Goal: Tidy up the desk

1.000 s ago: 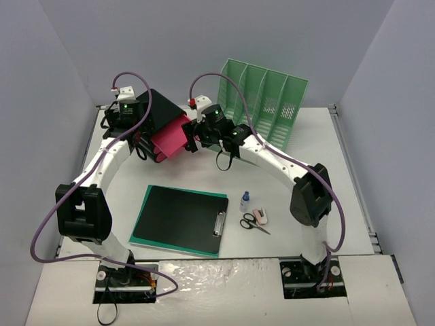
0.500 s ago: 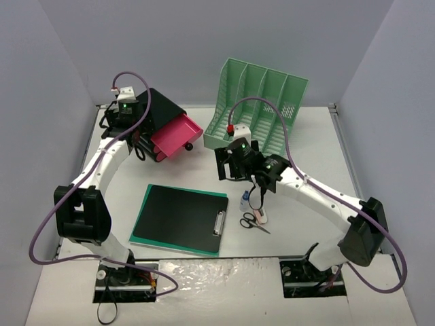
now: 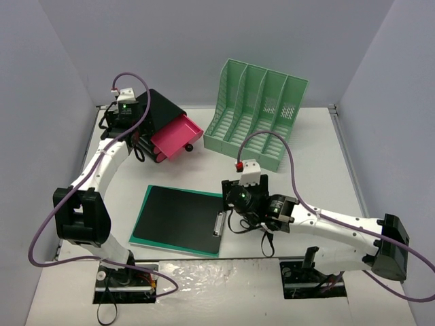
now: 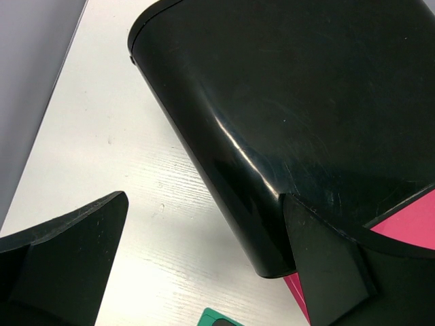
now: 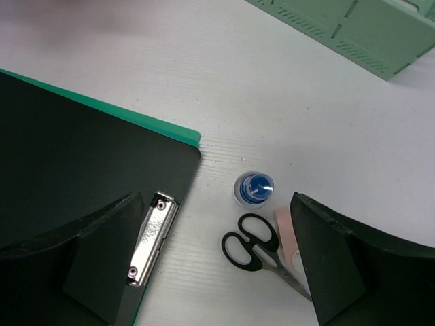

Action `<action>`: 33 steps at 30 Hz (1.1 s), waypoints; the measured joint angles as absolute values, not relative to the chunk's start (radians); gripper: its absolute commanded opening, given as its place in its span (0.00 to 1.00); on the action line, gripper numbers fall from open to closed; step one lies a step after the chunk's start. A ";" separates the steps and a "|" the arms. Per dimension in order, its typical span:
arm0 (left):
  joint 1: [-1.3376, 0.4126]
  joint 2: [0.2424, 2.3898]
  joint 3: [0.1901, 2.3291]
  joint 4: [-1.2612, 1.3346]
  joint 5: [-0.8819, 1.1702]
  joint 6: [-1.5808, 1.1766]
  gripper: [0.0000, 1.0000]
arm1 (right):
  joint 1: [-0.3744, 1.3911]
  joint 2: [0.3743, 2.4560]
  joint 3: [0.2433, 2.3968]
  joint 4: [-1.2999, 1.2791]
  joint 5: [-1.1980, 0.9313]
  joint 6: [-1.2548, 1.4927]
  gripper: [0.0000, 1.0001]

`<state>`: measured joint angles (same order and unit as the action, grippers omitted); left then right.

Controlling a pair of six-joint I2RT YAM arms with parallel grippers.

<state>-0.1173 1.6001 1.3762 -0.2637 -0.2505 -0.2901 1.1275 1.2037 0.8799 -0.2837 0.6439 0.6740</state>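
On the white desk [image 3: 319, 146], a black box [image 3: 160, 109] at the back left has its pink drawer [image 3: 177, 136] pulled out. My left gripper [image 3: 141, 146] hangs open beside that box; in the left wrist view the box [image 4: 292, 115] lies under its right finger, with nothing gripped [image 4: 204, 272]. My right gripper [image 3: 245, 207] hovers open at the front centre. Below its spread jaws [image 5: 217, 231] lie black-handled scissors [image 5: 253, 248], a small blue-capped bottle [image 5: 253, 188] and a pink eraser [image 5: 285, 234]. The arm hides these three in the top view.
A black clipboard [image 3: 183, 217] lies on a green folder [image 3: 139, 234] at the front left, with its metal clip [image 5: 153, 238] by my right gripper's left finger. A mint-green file rack [image 3: 262, 112] stands at the back centre. Grey walls enclose the desk.
My right arm has swung away from the pink drawer at the back and come down to the front, over the scissors and bottle. The left arm has not moved.
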 measured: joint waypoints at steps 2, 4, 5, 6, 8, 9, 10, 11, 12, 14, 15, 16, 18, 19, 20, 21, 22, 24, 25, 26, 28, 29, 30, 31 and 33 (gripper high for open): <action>-0.117 1.600 1.376 -0.265 -0.250 -0.290 0.97 | 1.146 1.189 0.857 -0.286 0.688 0.715 0.85; -0.117 1.599 1.376 -0.267 -0.250 -0.290 0.97 | 1.155 1.183 0.838 -0.289 0.724 0.751 0.84; -0.117 1.599 1.376 -0.267 -0.250 -0.290 0.97 | 1.159 1.183 0.831 -0.289 0.738 0.770 0.84; -0.117 1.598 1.376 -0.268 -0.249 -0.290 0.97 | 1.161 1.186 0.825 -0.291 0.753 0.788 0.83; -0.117 1.598 1.376 -0.269 -0.248 -0.290 0.97 | 1.167 1.196 0.817 -0.292 0.775 0.818 0.82; -0.117 1.597 1.376 -0.270 -0.248 -0.290 0.97 | 1.172 1.205 0.814 -0.292 0.784 0.832 0.82; -0.117 1.596 1.376 -0.273 -0.247 -0.290 0.97 | 1.177 1.218 0.812 -0.292 0.792 0.844 0.82; -0.117 1.595 1.376 -0.275 -0.247 -0.290 0.97 | 1.183 1.231 0.809 -0.292 0.801 0.857 0.81; -0.117 1.594 1.376 -0.278 -0.247 -0.290 0.97 | 1.192 1.244 0.803 -0.290 0.809 0.870 0.80; -0.117 1.592 1.376 -0.282 -0.247 -0.290 0.97 | 1.209 1.261 0.785 -0.287 0.820 0.896 0.80; -0.117 1.591 1.376 -0.284 -0.247 -0.290 0.97 | 1.216 1.265 0.773 -0.286 0.826 0.909 0.79; -0.117 1.590 1.376 -0.286 -0.247 -0.290 0.97 | 1.225 1.267 0.761 -0.286 0.833 0.923 0.79; -0.117 1.589 1.376 -0.289 -0.247 -0.289 0.97 | 1.241 1.269 0.740 -0.288 0.851 0.951 0.78; -0.117 1.589 1.376 -0.289 -0.247 -0.289 0.97 | 1.251 1.269 0.731 -0.286 0.861 0.967 0.78; -0.117 1.589 1.376 -0.289 -0.247 -0.289 0.97 | 1.258 1.269 0.724 -0.285 0.873 0.980 0.78; -0.117 1.589 1.376 -0.289 -0.247 -0.289 0.97 | 1.265 1.269 0.716 -0.284 0.884 0.993 0.78; -0.117 1.589 1.376 -0.289 -0.247 -0.289 0.97 | 1.271 1.269 0.711 -0.284 0.894 1.005 0.78; -0.117 1.589 1.376 -0.289 -0.247 -0.289 0.97 | 1.280 1.275 0.705 -0.284 0.913 1.027 0.77; -0.117 1.589 1.376 -0.289 -0.247 -0.289 0.97 | 1.284 1.280 0.704 -0.283 0.923 1.037 0.77; -0.117 1.589 1.376 -0.289 -0.246 -0.289 0.97 | 1.287 1.290 0.704 -0.281 0.934 1.044 0.77; -0.117 1.589 1.376 -0.289 -0.244 -0.289 0.97 | 1.292 1.316 0.704 -0.277 0.953 1.055 0.76; -0.117 1.589 1.376 -0.289 -0.243 -0.288 0.97 | 1.296 1.334 0.704 -0.275 0.959 1.062 0.76; -0.117 1.589 1.376 -0.289 -0.243 -0.288 0.97 | 1.298 1.353 0.704 -0.273 0.965 1.070 0.76; -0.117 1.589 1.376 -0.289 -0.242 -0.288 0.97 | 1.300 1.369 0.704 -0.273 0.969 1.077 0.75; -0.117 1.589 1.376 -0.289 -0.240 -0.288 0.97 | 1.304 1.392 0.704 -0.273 0.975 1.093 0.75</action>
<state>-0.1173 1.5887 1.3762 -0.2893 -0.2399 -0.2882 1.3041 1.3921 0.7036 -0.2726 0.9751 1.0925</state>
